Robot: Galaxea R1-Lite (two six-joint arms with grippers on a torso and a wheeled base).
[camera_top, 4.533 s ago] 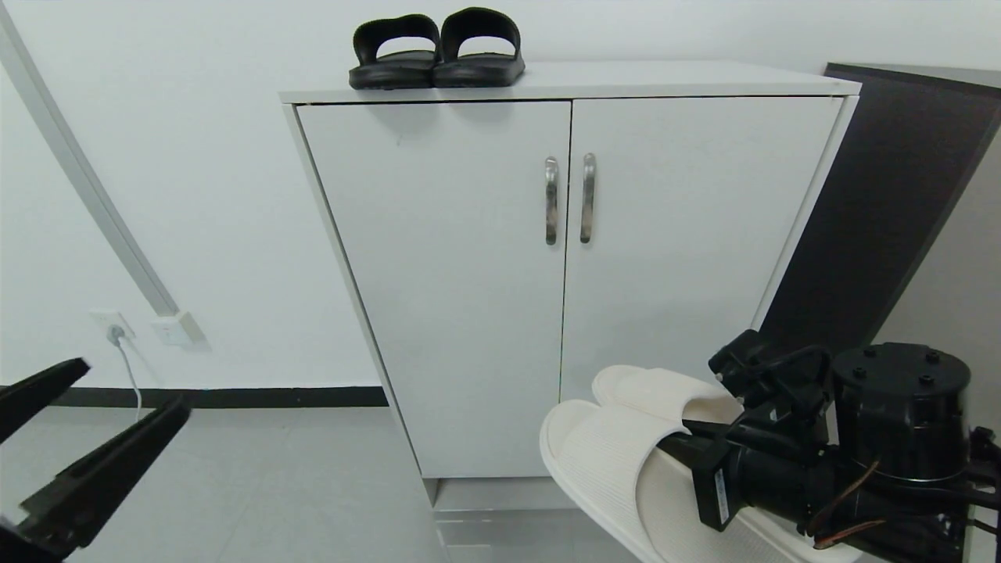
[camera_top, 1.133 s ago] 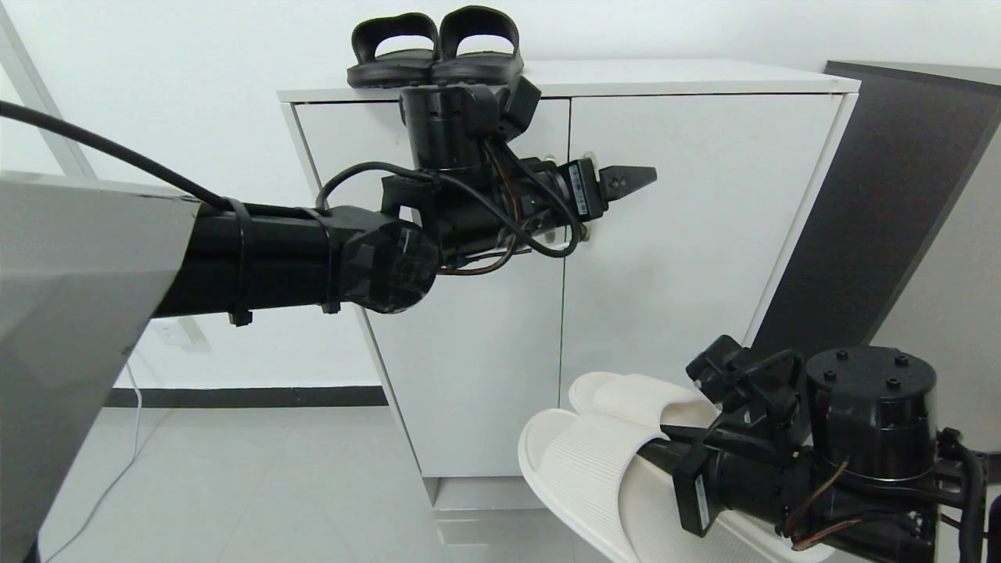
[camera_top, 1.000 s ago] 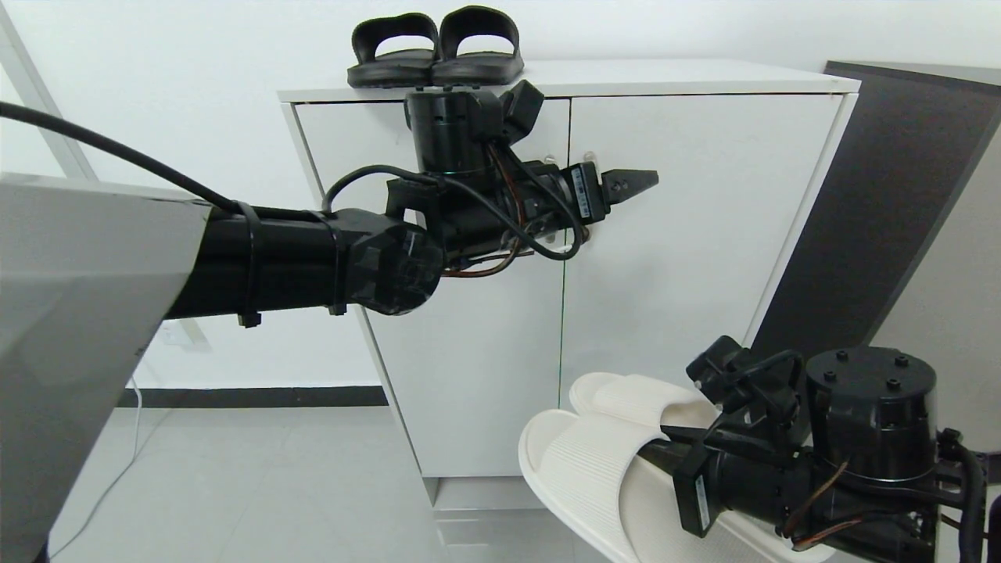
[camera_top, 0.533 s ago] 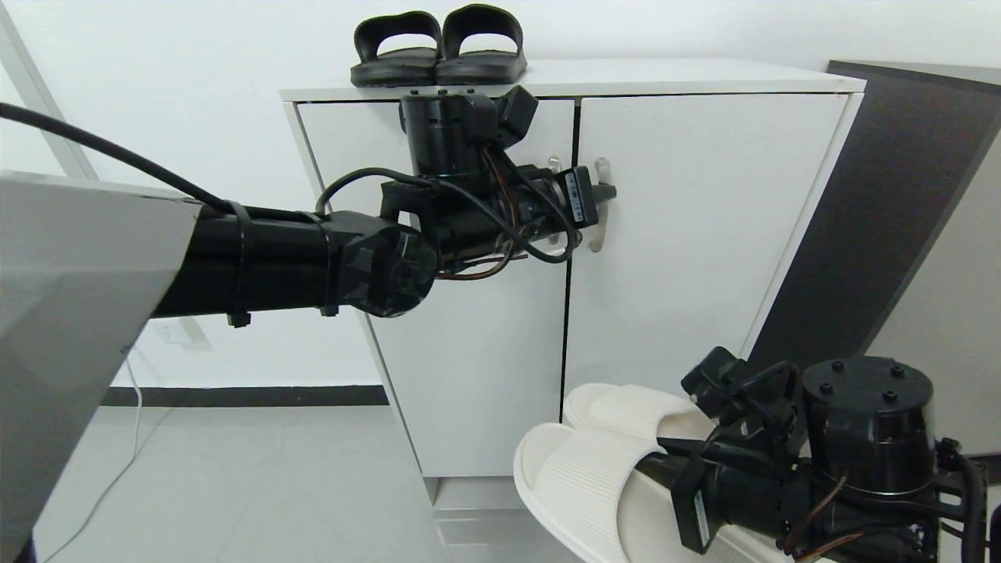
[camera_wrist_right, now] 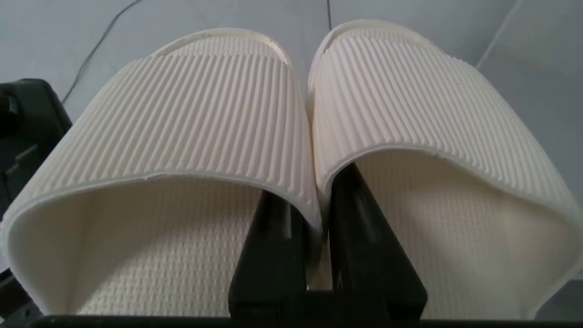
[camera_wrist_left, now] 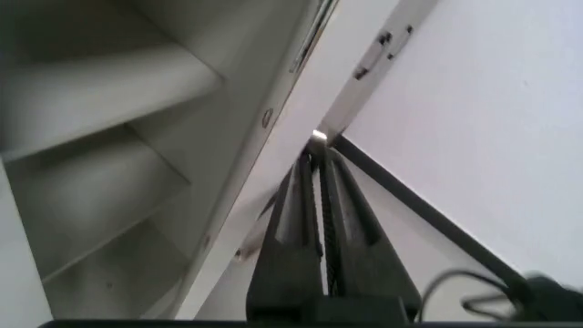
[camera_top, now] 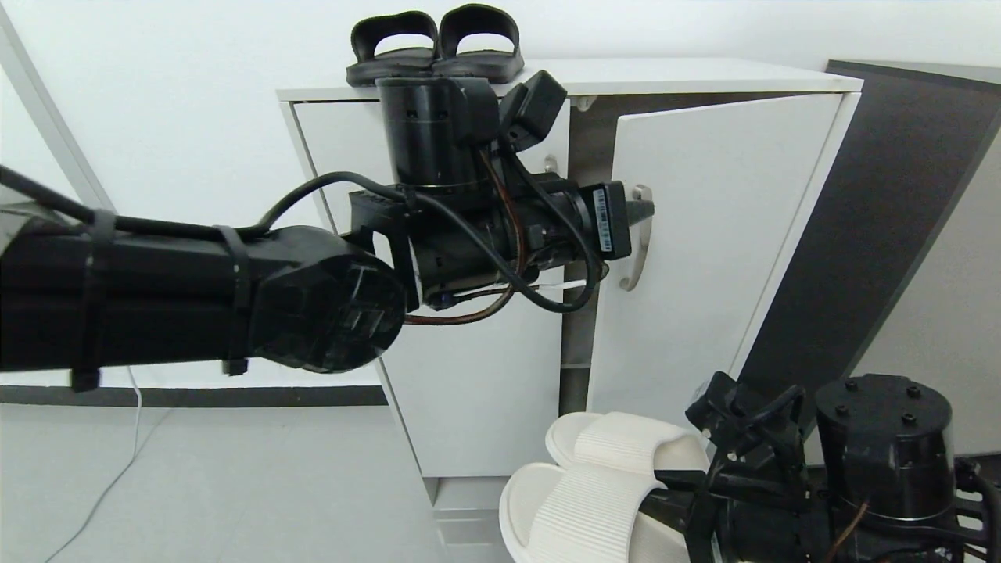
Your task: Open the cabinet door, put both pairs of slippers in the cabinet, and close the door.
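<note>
The white cabinet (camera_top: 438,375) has its right door (camera_top: 704,234) swung partly open, with a dark gap beside the shut left door. My left gripper (camera_top: 641,209) is shut on that door's metal handle (camera_top: 637,242); in the left wrist view the fingers (camera_wrist_left: 305,196) clamp the handle (camera_wrist_left: 318,137), and inner shelves (camera_wrist_left: 100,91) show. A black pair of slippers (camera_top: 434,43) sits on the cabinet top. Low in front of the cabinet, my right gripper (camera_wrist_right: 319,223) is shut on the adjoining inner walls of the white slippers (camera_top: 594,485), held side by side.
A dark grey panel (camera_top: 884,219) stands right of the cabinet, close to the opening door. Grey floor (camera_top: 235,485) lies open to the left, with a thin cable (camera_top: 117,469) running along it and a black baseboard (camera_top: 195,395) at the wall.
My left arm rose from low left to the handles, shut on the right door's handle and pulled the door partly open. The white slippers in my right gripper sank slightly.
</note>
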